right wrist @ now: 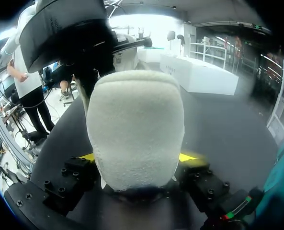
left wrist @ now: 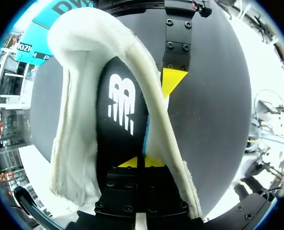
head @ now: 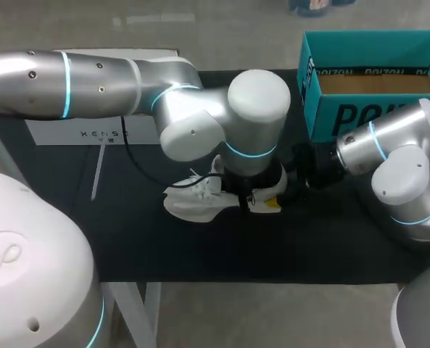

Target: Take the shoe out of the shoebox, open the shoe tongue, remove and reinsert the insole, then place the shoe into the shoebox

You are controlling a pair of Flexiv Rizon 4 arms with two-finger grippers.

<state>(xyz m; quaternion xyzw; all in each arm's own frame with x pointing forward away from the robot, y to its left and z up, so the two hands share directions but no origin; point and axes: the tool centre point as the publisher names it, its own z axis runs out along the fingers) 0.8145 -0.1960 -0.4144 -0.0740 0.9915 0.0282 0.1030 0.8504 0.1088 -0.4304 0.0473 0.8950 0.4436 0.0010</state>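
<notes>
Your left gripper (left wrist: 142, 163) has its yellow tips drawn almost together, down inside the shoe (head: 196, 201). A thin edge of the black insole (left wrist: 120, 110) looks pinched between them. Your right gripper (right wrist: 138, 158) stands wide, with one tip on each side of the padded heel (right wrist: 134, 124), clamping it. The shoe lies on the black table (head: 200, 246), near the middle and well apart from the teal shoebox (head: 360, 116) at the far right.

Watch the pinch, because so narrow a bite on the insole could slip as you lift. If the insole sticks, the pull may drag the soft heel out of your right gripper's hold and bring the whole shoe up with it. The two grippers work close together at the collar, so a careless lift or twist could knock one against the other.
</notes>
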